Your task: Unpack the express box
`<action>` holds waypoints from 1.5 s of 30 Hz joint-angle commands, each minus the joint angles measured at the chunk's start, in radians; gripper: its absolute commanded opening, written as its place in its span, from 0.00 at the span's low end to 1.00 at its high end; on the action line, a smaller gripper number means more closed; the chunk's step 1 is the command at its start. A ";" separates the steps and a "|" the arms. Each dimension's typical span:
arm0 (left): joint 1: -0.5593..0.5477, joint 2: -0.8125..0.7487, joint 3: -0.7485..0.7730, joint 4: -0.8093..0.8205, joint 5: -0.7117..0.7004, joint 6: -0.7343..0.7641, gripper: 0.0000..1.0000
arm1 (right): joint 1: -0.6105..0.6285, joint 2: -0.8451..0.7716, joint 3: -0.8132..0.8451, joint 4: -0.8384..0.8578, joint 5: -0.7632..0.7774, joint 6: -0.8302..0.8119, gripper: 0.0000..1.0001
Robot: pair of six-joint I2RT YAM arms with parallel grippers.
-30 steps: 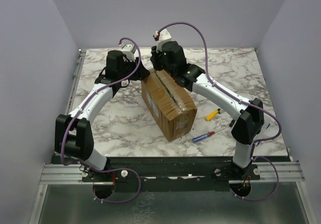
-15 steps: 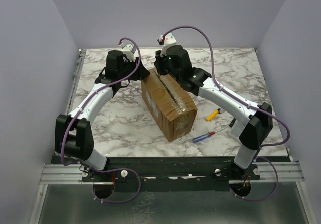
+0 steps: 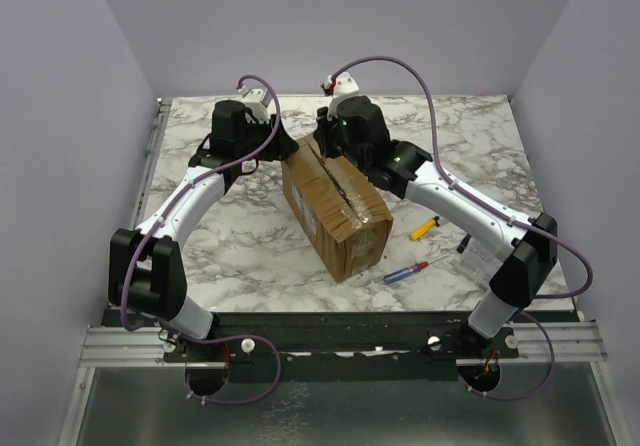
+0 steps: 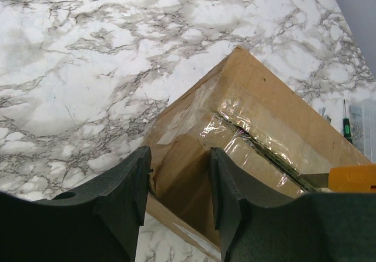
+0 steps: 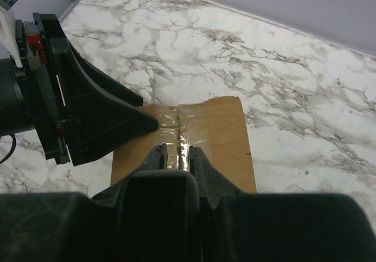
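Since a second ago, the right arm point(image 3: 470, 211) is being swung outward at its elbow. A yellow cutter point(image 4: 352, 178) is being pinched by the narrowed right gripper point(image 5: 176, 151) directly above the express box point(image 3: 340, 216), whose far end is being touched by the half-spread left gripper point(image 4: 179, 153).

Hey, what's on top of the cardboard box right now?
Glossy tape runs along the top seam of the express box. The right gripper holds a knife on it, and the left gripper sits at the far end. Closed flaps hide the contents.
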 commanded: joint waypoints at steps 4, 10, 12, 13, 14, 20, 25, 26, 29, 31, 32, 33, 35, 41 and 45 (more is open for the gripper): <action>0.018 0.056 -0.059 -0.199 -0.149 0.032 0.41 | 0.028 -0.046 -0.020 -0.115 0.048 0.034 0.00; 0.018 0.047 -0.061 -0.199 -0.153 0.030 0.41 | 0.046 -0.070 -0.035 -0.153 0.074 0.083 0.01; 0.019 0.043 -0.061 -0.199 -0.152 0.029 0.41 | 0.056 -0.082 -0.050 -0.156 0.086 0.089 0.01; 0.019 0.042 -0.062 -0.199 -0.154 0.029 0.41 | 0.060 -0.088 -0.057 -0.159 0.091 0.091 0.00; 0.019 0.038 -0.062 -0.199 -0.155 0.029 0.41 | 0.065 -0.094 -0.062 -0.160 0.098 0.092 0.00; 0.028 0.016 -0.059 -0.200 -0.159 0.037 0.41 | 0.079 -0.146 -0.132 -0.136 0.112 0.095 0.01; 0.068 -0.050 -0.040 -0.191 -0.100 0.030 0.50 | 0.079 -0.157 -0.185 -0.047 0.106 0.064 0.00; 0.069 -0.065 -0.035 -0.187 -0.083 0.032 0.53 | 0.079 -0.148 -0.176 -0.045 0.102 0.058 0.00; 0.068 -0.103 -0.009 -0.169 -0.012 0.006 0.63 | 0.081 -0.129 -0.154 -0.045 0.090 0.043 0.00; 0.064 -0.122 0.021 -0.163 0.044 -0.028 0.66 | 0.080 -0.124 -0.140 -0.048 0.088 0.039 0.00; 0.060 -0.128 0.031 -0.154 0.061 -0.050 0.66 | 0.080 -0.125 -0.138 -0.044 0.087 0.035 0.00; 0.052 -0.132 0.043 -0.147 0.071 -0.073 0.66 | 0.079 -0.127 -0.139 -0.035 0.085 0.035 0.00; 0.041 -0.131 0.052 -0.112 0.112 -0.126 0.63 | 0.080 -0.126 -0.136 -0.024 0.083 0.033 0.01; 0.002 -0.024 0.069 -0.002 0.219 -0.240 0.51 | 0.080 -0.092 -0.105 -0.014 0.064 0.030 0.01; -0.008 0.044 0.071 -0.012 0.213 -0.195 0.45 | 0.080 -0.073 -0.078 -0.022 0.055 0.020 0.00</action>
